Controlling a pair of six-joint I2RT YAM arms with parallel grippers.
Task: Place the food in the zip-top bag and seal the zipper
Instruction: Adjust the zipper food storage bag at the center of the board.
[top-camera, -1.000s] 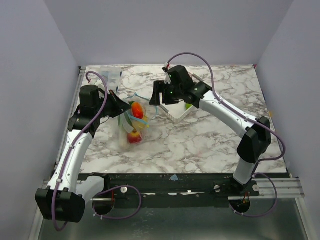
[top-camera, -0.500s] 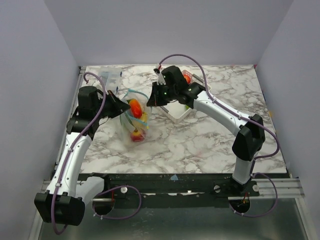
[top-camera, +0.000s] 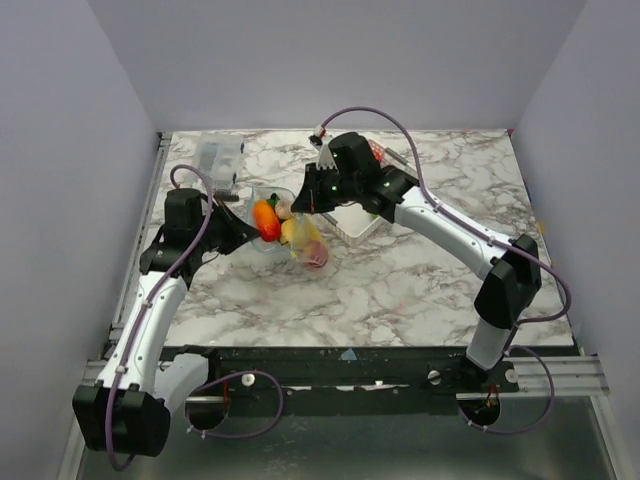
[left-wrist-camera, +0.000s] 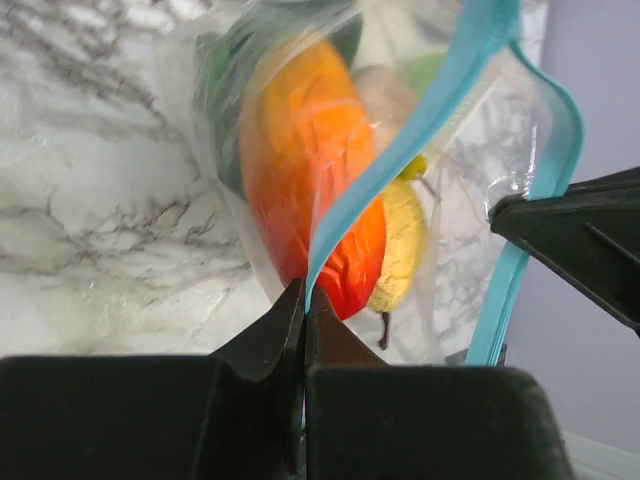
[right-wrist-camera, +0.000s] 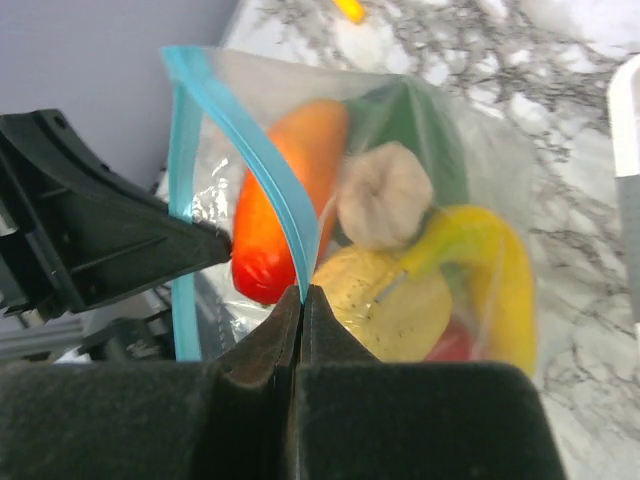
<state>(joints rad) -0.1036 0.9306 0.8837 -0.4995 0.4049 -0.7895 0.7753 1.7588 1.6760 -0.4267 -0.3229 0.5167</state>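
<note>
Pinched plastic fills both wrist views: the left gripper has its two fingers pressed fully together on the zipper, and the right gripper is likewise clamped tight on the blue-green strip, with no gap showing between its pads. The zip-top bag hangs stretched between the two grippers over the left half of the marble desk, about midway between the near and far edges. The two runs of the strip stand apart between the grippers, so the mouth is unsealed. Inside the clear pouch lie an orange piece close against the left gripper's side, a yellow pear beside it, a pale beige bulb-shaped piece, a green piece behind that, and a red piece at the end of the bag nearest the desk's near edge. A white basket sits just right of the bag, partly under the right arm, and a small clear box rests near the far left corner.
</note>
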